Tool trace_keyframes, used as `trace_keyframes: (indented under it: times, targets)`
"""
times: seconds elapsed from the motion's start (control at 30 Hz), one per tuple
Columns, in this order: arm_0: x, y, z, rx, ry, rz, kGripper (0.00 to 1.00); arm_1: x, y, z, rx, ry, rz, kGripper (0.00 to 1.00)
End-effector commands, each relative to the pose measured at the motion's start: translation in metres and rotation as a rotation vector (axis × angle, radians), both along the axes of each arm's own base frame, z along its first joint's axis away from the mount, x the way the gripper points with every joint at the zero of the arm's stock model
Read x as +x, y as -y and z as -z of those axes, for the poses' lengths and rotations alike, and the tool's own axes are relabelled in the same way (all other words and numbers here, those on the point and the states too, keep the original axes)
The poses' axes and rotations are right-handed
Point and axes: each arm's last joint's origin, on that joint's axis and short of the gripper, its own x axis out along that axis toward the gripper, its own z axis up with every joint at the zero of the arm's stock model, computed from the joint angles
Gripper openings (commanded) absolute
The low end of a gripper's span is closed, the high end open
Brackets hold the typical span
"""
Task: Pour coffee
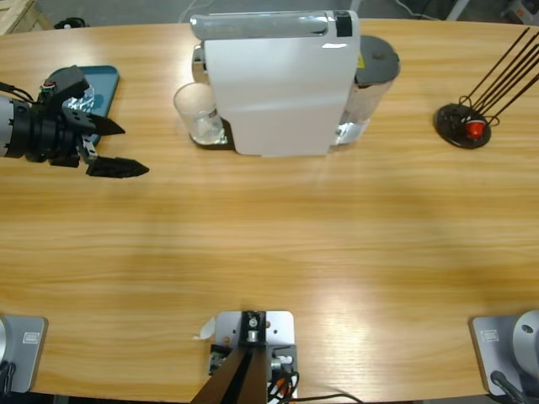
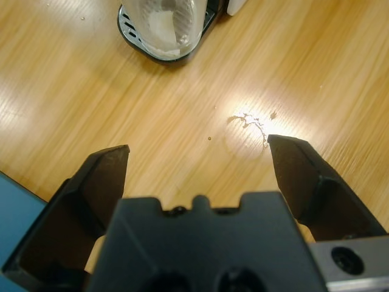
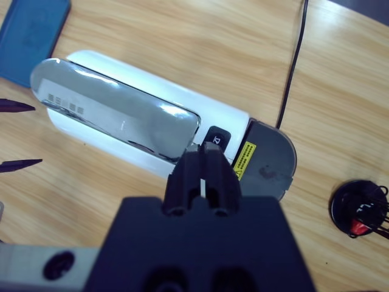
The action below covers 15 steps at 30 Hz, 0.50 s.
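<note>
The small clear glass cup (image 1: 195,114) is sitting on the black drip tray under the white coffee machine (image 1: 282,80) near the table's far edge, ready to catch coffee; none is showing yet. The left gripper (image 1: 109,147) is hovering wide open, empty. The right gripper (image 3: 202,167), pinched closed above the machine, is touching nothing visible.

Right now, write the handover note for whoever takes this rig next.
Left gripper: open, empty, hanging over bare table left of the glass cup.
Right gripper: shut, empty, above the coffee machine, out of the high view.
The cup stands upright on the machine's drip tray, at its front. No coffee is in it.
A red capsule sits in the wire holder, far right.
Done: cup placed. Left: grasp it, pour.
</note>
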Motion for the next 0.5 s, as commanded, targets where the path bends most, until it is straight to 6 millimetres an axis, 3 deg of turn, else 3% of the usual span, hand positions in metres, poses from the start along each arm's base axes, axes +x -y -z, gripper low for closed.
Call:
trace_keyframes:
  times: [0.03,0.23,0.5]
  targets:
    - [-0.014,-0.008,0.006,0.016,-0.029,-0.022,1.0,0.016,-0.007,0.023,-0.03,-0.074,0.012,0.0]
    - [-0.013,-0.009,0.004,0.012,-0.021,-0.028,1.0,0.019,-0.01,0.027,-0.026,-0.089,0.006,0.0]
    - [-0.019,-0.016,-0.013,-0.033,0.049,-0.06,1.0,0.024,-0.009,0.033,-0.038,-0.101,0.018,0.0]
